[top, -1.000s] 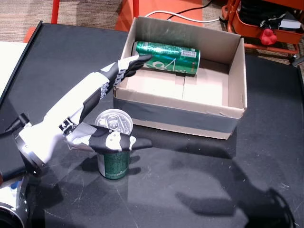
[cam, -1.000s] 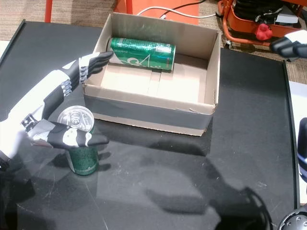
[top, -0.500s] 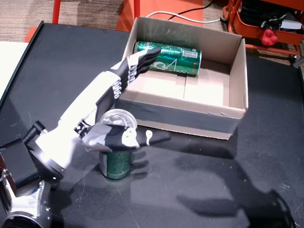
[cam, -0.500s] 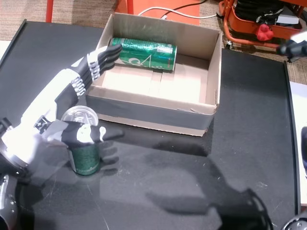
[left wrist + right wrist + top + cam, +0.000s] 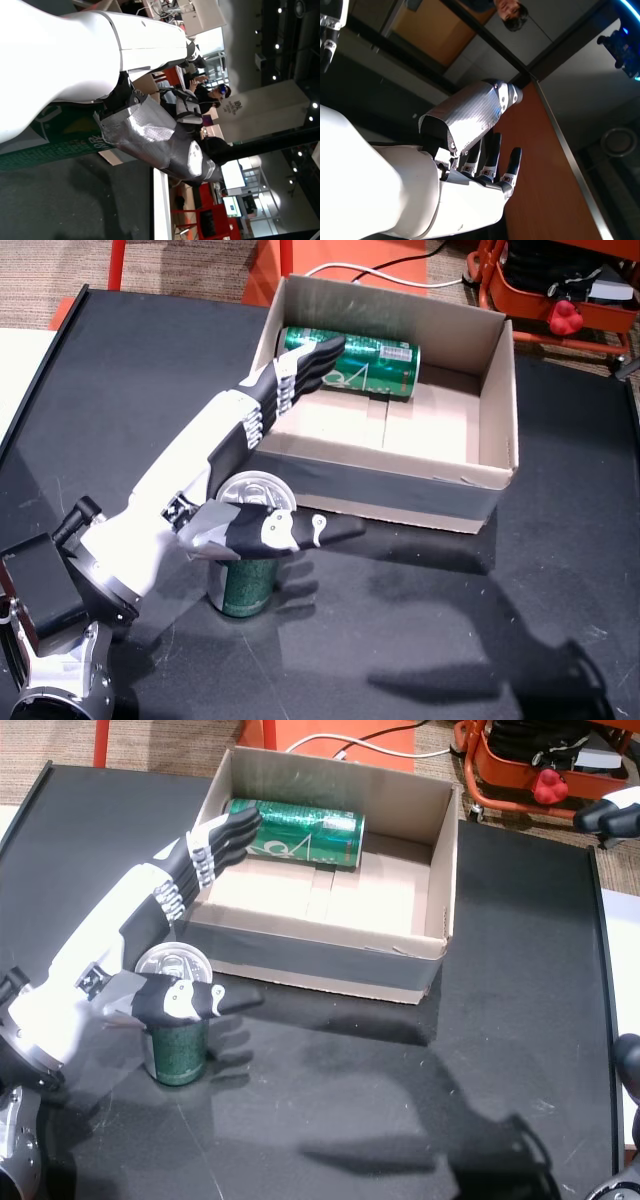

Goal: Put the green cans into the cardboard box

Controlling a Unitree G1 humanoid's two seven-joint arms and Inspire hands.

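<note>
In a head view, your left hand (image 5: 215,475) hangs spread above the upright green can (image 5: 244,560) on the black table (image 5: 500,620), holding nothing, fingers (image 5: 300,365) out over the cardboard box (image 5: 500,410) rim, thumb across the can's top. One green can (image 5: 360,358) already lies inside along the far wall. The other head view shows the same, with the standing can (image 5: 178,1035) just outside the box's near left corner. You look to be at the reach step; next, lower and wrap the can before lifting. The left wrist view shows only thumb and a green strip; can contact is hidden. In the right wrist view, your right hand (image 5: 470,165) is raised, fingers loosely extended, empty.
</note>
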